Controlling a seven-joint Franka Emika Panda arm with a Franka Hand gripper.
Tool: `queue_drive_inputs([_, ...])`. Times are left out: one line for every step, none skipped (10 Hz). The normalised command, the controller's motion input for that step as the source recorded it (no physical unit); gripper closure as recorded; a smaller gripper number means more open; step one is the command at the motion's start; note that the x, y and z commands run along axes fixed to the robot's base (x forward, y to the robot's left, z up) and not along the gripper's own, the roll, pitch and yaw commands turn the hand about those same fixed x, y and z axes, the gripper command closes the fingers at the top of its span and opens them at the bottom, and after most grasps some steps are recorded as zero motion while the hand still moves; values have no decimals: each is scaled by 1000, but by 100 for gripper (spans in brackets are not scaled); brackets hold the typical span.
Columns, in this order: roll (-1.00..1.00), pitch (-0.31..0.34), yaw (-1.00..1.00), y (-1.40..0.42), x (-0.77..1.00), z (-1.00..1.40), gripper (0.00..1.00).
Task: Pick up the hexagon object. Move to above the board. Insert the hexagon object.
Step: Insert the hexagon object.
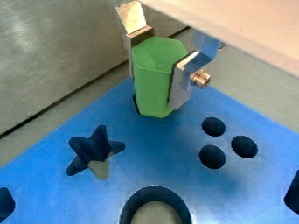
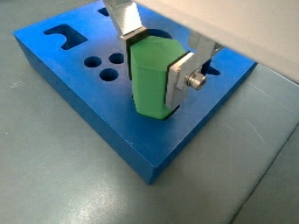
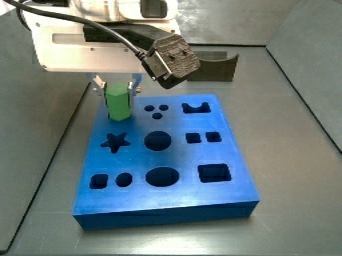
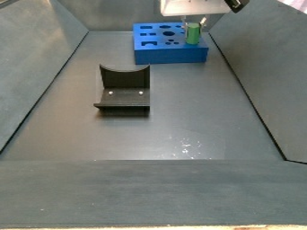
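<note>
1. The floor (image 4: pixel 144 126) is seen as a grey metallic surface enclosed by grey walls, on which everything else stands.
2. The board (image 3: pixel 181 185) is shown as a thick blue slab resting on that floor, at the far end of the enclosure in a side view (image 4: pixel 150 54). Its upper face is pierced by a star cut-out (image 3: pixel 116 141), round holes, squares and ovals; a cluster of three small round holes (image 1: pixel 222 140) is visible in a wrist view.
3. The robot arm is seen above the board's corner in a side view, its white housing (image 3: pixel 87 45) and a black camera (image 3: pixel 174 53) being carried over the slab.
4. The fixture (image 4: pixel 122 90) is seen standing on the floor, well apart from the board and nearer the camera.
5. The hexagon object (image 1: pixel 156 77) is held upright at the board's corner, beside the star cut-out. Its lower end is met by the blue surface in both wrist views (image 2: pixel 152 79), though how deep it sits cannot be told.
6. The gripper (image 2: pixel 158 63) is positioned directly over that corner of the board (image 3: pixel 120 88). The jaws are closed against opposite sides of the green peg, and the silver fingers (image 2: pixel 181 77) are pressed flat to it.
</note>
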Motion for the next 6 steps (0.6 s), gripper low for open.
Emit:
queue_drive_inputs([0,0,9,-3,0,0,100])
queue_drive_inputs([-57,0,0,0,0,-60,100])
queue_drive_inputs([-37,-26,0,0,0,-17,100])
queue_drive_inputs([0,0,0,-20,0,0,100])
queue_drive_inputs([46,0,17,-54,0,0,100])
queue_drive_inputs([151,0,3,-166,0,0,100])
